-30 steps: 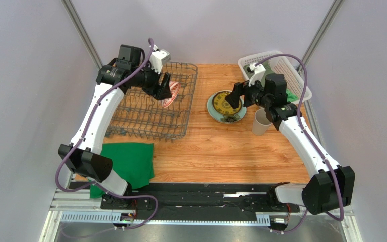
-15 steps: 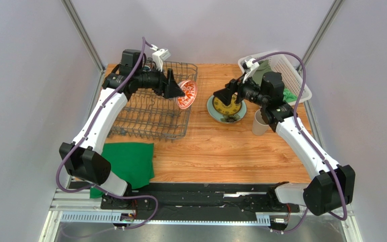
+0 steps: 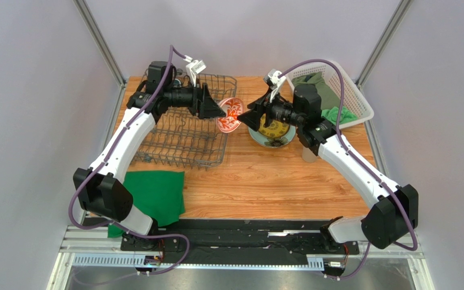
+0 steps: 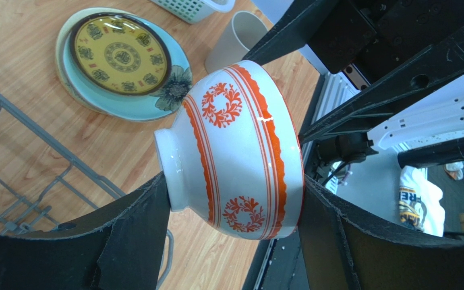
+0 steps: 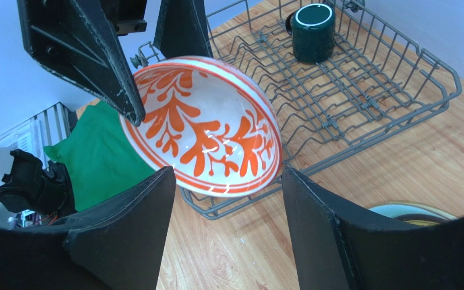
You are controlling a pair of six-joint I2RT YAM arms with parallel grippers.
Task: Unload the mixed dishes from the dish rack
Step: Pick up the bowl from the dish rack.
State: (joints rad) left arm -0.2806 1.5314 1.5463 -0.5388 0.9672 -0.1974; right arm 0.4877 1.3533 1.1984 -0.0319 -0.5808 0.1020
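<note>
My left gripper (image 3: pixel 219 112) is shut on the small red-and-white patterned bowl (image 3: pixel 229 115), held tipped on its side in the air just past the right edge of the dark grey dish rack (image 3: pixel 180 130). In the left wrist view the bowl (image 4: pixel 234 151) sits between both fingers. My right gripper (image 3: pixel 249 118) is open, its fingers just short of the bowl's rim (image 5: pixel 204 127). The dark green mug (image 5: pixel 313 24) stands in the rack (image 5: pixel 361 84). The yellow patterned plate (image 4: pixel 119 54) lies on the pale teal plate (image 4: pixel 174 96). The beige cup (image 4: pixel 240 36) stands beside them. The cream bowl is out of view.
A white lattice basket (image 3: pixel 349 90) with green cloths stands at the back right. A green cloth (image 3: pixel 156 193) lies at the front left, below the rack. The plates (image 3: pixel 274 132) lie under the right forearm.
My left gripper has carried the bowl rightward out of the rack. My right gripper has swung left from over the plates to face the bowl.
</note>
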